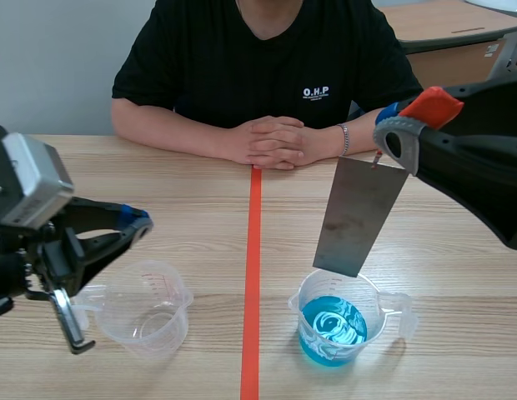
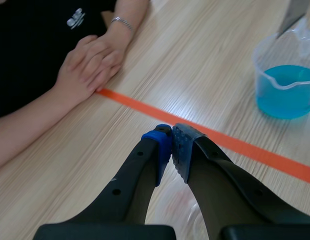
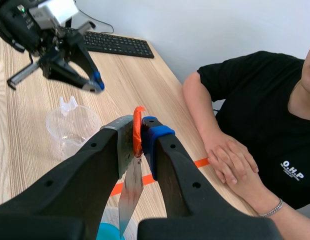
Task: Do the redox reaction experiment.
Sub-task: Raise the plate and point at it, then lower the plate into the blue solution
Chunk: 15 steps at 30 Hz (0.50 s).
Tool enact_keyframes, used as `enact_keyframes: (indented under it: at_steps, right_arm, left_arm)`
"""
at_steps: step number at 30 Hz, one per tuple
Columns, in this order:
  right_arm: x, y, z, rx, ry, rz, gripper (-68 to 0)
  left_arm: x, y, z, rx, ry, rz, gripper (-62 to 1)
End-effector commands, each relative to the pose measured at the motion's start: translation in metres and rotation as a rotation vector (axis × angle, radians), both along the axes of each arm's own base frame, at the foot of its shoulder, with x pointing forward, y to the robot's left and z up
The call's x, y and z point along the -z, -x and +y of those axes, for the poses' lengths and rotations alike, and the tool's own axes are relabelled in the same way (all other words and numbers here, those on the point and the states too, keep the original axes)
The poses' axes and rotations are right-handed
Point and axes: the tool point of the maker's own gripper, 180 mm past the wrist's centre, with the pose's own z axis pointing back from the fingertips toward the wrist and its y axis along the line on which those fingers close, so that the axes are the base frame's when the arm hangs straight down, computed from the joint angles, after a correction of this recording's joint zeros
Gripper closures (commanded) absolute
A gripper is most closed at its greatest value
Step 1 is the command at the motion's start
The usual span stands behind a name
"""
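A grey metal plate point(image 1: 358, 215) hangs tilted from my right gripper point(image 1: 400, 125), which is shut on the orange piece above its top edge. Its lower corner hovers just above a clear beaker of blue liquid point(image 1: 333, 327), right of the tape line. In the right wrist view the metal plate point(image 3: 131, 192) hangs below the fingers of the right gripper point(image 3: 138, 131) toward the blue liquid point(image 3: 106, 233). An empty clear beaker point(image 1: 150, 307) stands on the left. My left gripper point(image 1: 140, 223) hangs above it, shut on nothing. The left wrist view shows the left gripper point(image 2: 171, 145) with pads nearly touching and the blue beaker point(image 2: 287, 85) ahead.
A person in a black shirt sits across the table with clasped hands point(image 1: 271, 142) resting on the wood near the tape line point(image 1: 253, 275). A black keyboard point(image 3: 115, 44) lies at the table's far end in the right wrist view.
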Motion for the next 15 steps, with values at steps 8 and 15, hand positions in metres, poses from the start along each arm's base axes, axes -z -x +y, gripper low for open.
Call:
enact_keyframes:
  at_steps: [8,15]
  right_arm:
    - [-0.006,0.001,0.002,-0.012,0.001,-0.016,-1.7]
    - [-0.004,0.000,0.001,-0.007,0.010,-0.011,-1.7]
  left_arm:
    - [-0.009,0.006,0.070,-0.273,0.031,0.026,-4.2]
    - [-0.001,0.040,0.122,-0.506,0.075,0.068,-4.2]
